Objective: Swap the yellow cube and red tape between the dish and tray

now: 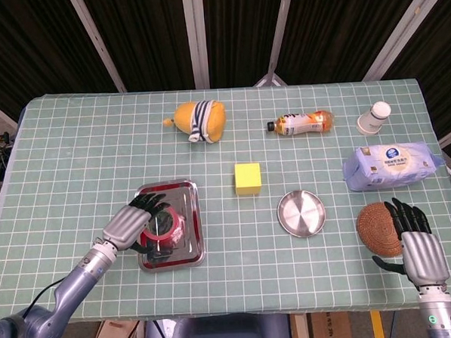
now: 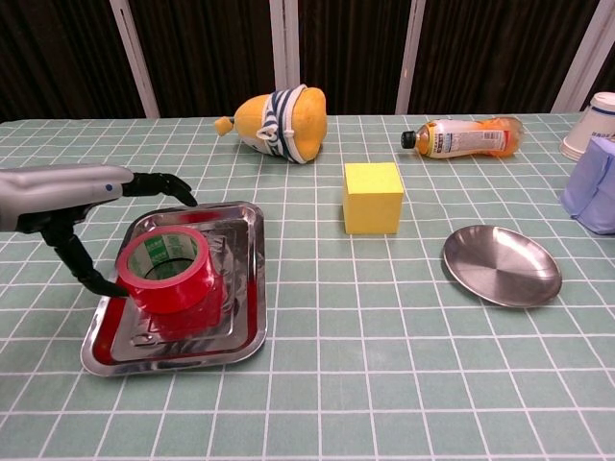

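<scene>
The red tape (image 1: pixel 168 229) (image 2: pixel 168 267) stands in the steel tray (image 1: pixel 190 250) (image 2: pixel 245 331) at front left. My left hand (image 1: pixel 134 223) (image 2: pixel 67 192) hovers over the tray with spread fingers above the tape's far side and the thumb beside its left edge, not closed on it. On the bare table, between tray and dish, sits the yellow cube (image 1: pixel 248 178) (image 2: pixel 372 197). The round steel dish (image 1: pixel 301 213) (image 2: pixel 502 264) holds nothing. My right hand (image 1: pixel 419 246) is open at the front right edge, seen only in the head view.
A woven coaster (image 1: pixel 376 229) lies just left of my right hand. A pack of wipes (image 1: pixel 392 165), a paper cup (image 1: pixel 375 118), a lying bottle (image 1: pixel 302 123) and a yellow plush toy (image 1: pixel 199 121) are along the back and right.
</scene>
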Action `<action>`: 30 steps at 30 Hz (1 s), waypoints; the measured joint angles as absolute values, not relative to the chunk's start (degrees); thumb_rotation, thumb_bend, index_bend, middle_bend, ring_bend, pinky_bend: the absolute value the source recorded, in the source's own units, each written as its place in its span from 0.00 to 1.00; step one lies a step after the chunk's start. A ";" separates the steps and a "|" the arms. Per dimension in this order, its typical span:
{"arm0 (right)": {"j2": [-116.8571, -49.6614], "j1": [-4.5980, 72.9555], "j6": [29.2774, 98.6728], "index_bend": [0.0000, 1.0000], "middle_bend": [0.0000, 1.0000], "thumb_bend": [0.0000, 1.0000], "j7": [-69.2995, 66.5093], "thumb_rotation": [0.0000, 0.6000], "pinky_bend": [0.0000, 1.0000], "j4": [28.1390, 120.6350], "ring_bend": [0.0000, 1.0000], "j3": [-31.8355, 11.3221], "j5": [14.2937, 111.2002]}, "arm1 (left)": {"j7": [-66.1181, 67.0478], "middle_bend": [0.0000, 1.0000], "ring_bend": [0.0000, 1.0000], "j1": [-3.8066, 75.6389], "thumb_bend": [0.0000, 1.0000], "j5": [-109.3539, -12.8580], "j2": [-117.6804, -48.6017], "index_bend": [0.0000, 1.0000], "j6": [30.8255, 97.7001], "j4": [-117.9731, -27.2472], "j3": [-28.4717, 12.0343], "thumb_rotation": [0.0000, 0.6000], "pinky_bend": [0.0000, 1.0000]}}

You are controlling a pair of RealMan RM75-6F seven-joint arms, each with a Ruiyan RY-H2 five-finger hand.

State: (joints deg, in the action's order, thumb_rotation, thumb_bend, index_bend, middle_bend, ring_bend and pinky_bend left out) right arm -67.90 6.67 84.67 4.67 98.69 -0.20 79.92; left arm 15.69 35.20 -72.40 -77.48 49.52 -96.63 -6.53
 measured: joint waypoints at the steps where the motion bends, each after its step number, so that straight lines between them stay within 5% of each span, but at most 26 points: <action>1: -67.88 6.67 84.37 0.00 0.00 0.03 4.25 1.00 0.00 98.75 0.00 -0.40 79.71 | 15.84 0.00 0.00 35.50 0.05 -72.22 -78.19 0.14 49.47 -95.94 -6.51 1.00 0.00; 15: -67.83 6.62 82.04 0.00 0.00 0.03 2.51 1.00 0.00 99.07 0.00 -1.79 78.46 | 16.89 0.01 0.00 38.22 0.15 -71.02 -84.59 0.15 48.87 -88.62 -5.62 1.00 0.15; 30: -67.48 6.01 80.81 0.00 0.00 0.03 0.18 1.00 0.00 98.84 0.00 -1.88 79.11 | 13.61 0.27 0.21 39.13 0.32 -73.40 -85.83 0.33 49.00 -84.50 -4.62 1.00 0.33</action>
